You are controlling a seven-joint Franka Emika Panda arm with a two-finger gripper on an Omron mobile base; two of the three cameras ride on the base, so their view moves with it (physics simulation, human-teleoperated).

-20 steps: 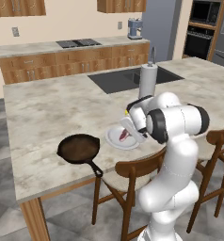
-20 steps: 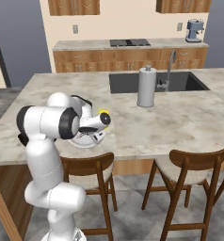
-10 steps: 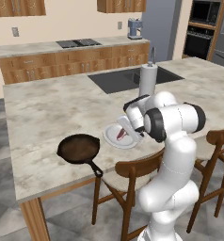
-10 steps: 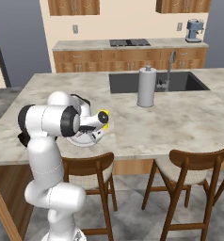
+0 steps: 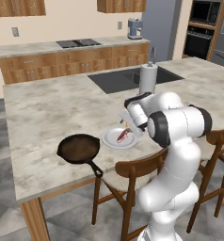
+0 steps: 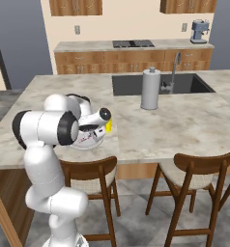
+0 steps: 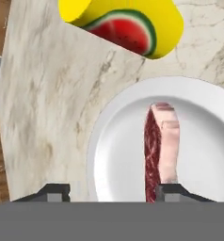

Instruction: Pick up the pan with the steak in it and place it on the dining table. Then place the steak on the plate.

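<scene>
Steak (image 7: 162, 150) lies on plate (image 7: 118, 155), touching gripper (image 7: 115, 192) fingertip.

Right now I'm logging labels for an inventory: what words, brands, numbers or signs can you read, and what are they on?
There is no readable text.
The yellow can beside the plate bears a watermelon picture but no words.
The steak, the pan and the paper towel roll are unmarked.
The coffee machine is too small to tell.
</scene>
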